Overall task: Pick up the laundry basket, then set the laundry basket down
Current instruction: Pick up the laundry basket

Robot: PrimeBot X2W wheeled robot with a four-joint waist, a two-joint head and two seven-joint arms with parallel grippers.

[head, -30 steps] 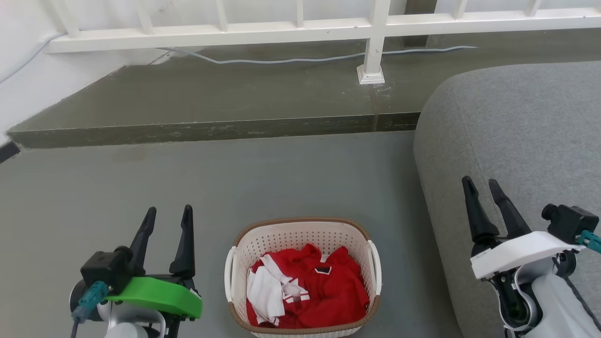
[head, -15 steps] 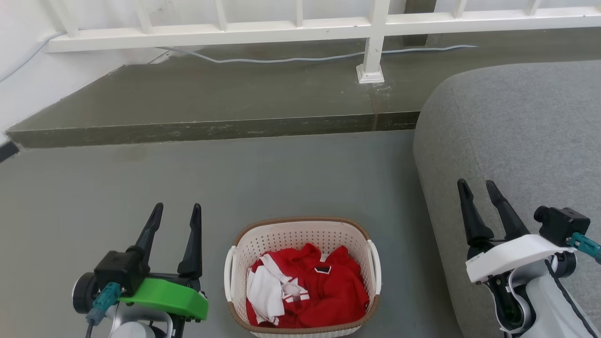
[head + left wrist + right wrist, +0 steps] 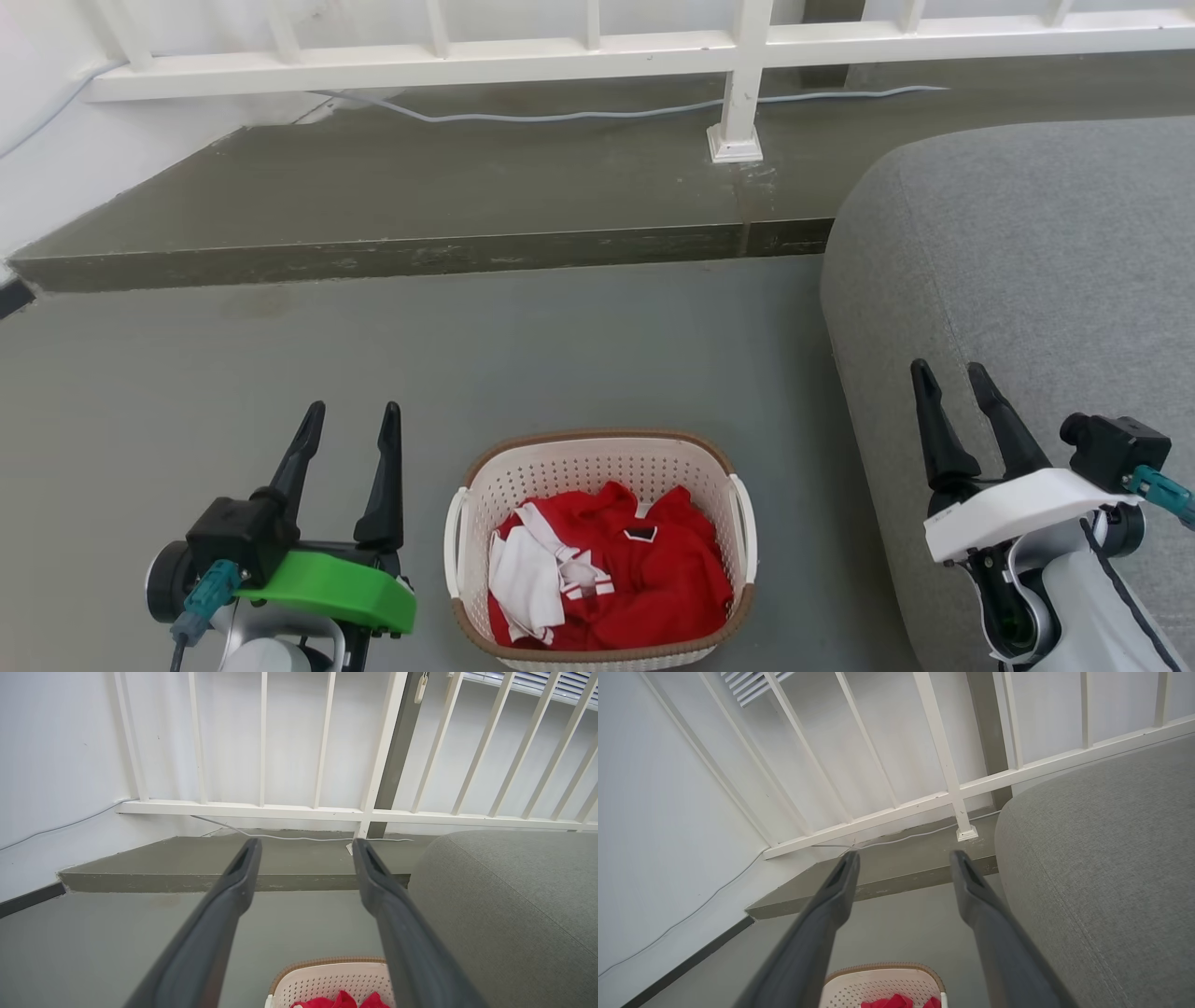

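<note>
Laundry basket on grey floor, low centre of head view. Upright, between the two grippers, touched by neither. Cream perforated walls, brown rim, white handle on each side. Inside: heap of red clothes, with a white piece toward the basket's left side.

Left gripper near the basket's left handle but clear of it, fingers pointing up the view. Jaws spread wide, nothing between them. In left wrist view, far rim of basket and a bit of red cloth low between the two dark fingers.

Right gripper well apart from the basket's right side, in front of the rounded edge of a grey sofa. Jaws parted, empty. In right wrist view, basket rim at bottom edge between the fingers, sofa filling the right side.

Beyond the basket: raised dark step across the floor, white railing along its back, pale cable trailing on the step below the rail. White wall at far left.
</note>
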